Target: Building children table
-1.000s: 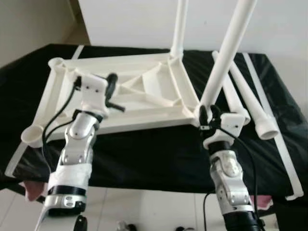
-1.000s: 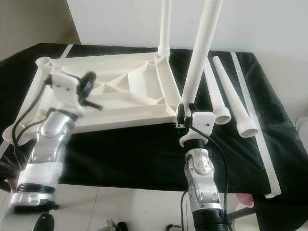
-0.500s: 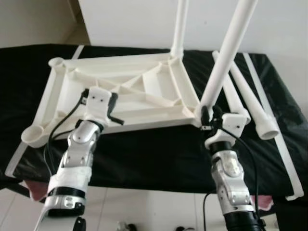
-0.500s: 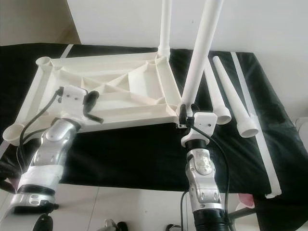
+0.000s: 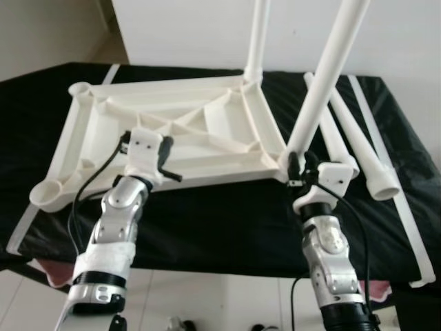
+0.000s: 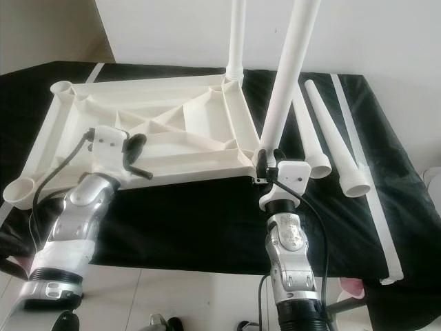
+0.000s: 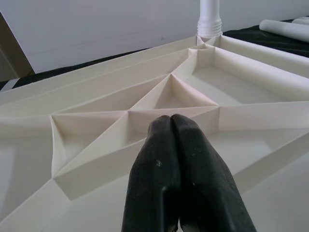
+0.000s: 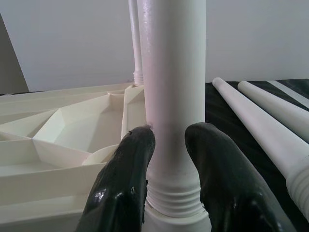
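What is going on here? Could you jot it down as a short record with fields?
Surface: black-covered table
Being built: white tabletop, lying upside down
Legs fitted: far leg; near leg
Legs loose: two spare legs lying to the right
Right gripper: fingers open just in front of the near leg's base
Left gripper: fingers together, over the tabletop's ribs

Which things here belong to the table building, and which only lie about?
For the job:
- upturned white tabletop
- near leg, standing in its corner
- far leg, standing in its corner
- two loose legs
- left gripper, shut over the tabletop

Lying about:
- black cloth
- white strips
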Tool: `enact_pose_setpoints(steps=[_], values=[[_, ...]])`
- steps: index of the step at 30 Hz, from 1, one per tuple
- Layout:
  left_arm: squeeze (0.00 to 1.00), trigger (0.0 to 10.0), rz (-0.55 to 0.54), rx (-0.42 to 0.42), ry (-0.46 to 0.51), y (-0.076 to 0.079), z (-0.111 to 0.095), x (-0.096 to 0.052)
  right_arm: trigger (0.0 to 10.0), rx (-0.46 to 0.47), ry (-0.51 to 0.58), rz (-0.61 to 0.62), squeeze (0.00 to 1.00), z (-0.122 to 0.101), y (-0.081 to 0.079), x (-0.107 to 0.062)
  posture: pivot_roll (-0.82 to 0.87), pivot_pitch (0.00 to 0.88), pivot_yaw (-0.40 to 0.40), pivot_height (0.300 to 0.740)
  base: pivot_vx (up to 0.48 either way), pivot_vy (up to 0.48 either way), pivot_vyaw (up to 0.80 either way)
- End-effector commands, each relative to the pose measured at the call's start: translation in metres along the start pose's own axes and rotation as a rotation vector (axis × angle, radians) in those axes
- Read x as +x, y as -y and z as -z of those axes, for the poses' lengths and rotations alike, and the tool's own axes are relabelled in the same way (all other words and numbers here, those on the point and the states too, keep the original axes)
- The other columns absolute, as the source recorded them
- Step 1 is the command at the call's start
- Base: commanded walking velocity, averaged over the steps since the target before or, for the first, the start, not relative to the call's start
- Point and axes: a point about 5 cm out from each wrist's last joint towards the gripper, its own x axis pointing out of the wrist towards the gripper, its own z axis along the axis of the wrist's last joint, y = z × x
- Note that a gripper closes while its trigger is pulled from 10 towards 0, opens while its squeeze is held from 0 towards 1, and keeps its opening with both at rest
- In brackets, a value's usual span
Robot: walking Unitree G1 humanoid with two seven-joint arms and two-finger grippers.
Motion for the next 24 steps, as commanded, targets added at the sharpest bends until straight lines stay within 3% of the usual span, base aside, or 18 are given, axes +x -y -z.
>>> enact_pose_setpoints(steps=[1, 24], values=[[1.00, 10.0, -0.036, 0.004, -0.021, -0.0035, 0.0045, -0.0035, 10.0, 0.012, -0.011, 0.004, 0.00, 0.0022, -0.0009, -0.0015, -0.07, 0.152, 0.016, 0.740, 0.000, 0.000, 0.00], [1.00, 10.0, -0.032, 0.002, -0.016, -0.0031, 0.0031, -0.0058, 10.0, 0.013, -0.014, 0.000, 0.00, 0.0022, -0.0012, -0.0016, -0.07, 0.155, 0.010, 0.740, 0.000, 0.000, 0.00]])
